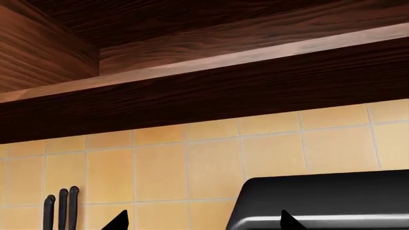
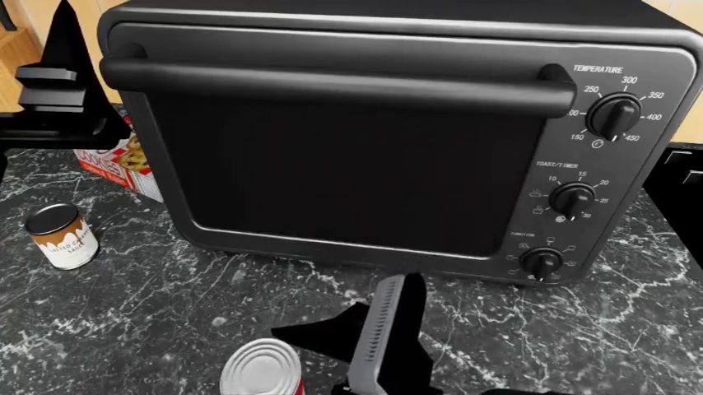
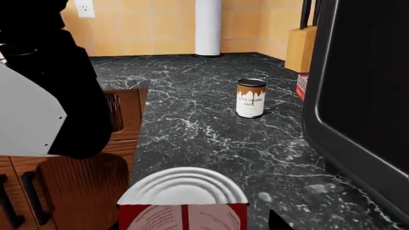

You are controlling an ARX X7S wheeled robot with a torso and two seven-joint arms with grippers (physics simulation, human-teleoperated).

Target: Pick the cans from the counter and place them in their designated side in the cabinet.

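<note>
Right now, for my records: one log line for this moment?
red can at right tool, grip unclear | white can on counter | left tool raised near cabinet

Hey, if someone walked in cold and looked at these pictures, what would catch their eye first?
Probably the big black toaster oven filling the head view, standing on the marble counter. Next, the two cans: the short white can standing left of the oven, and the red can at the near edge beside the right gripper.
</note>
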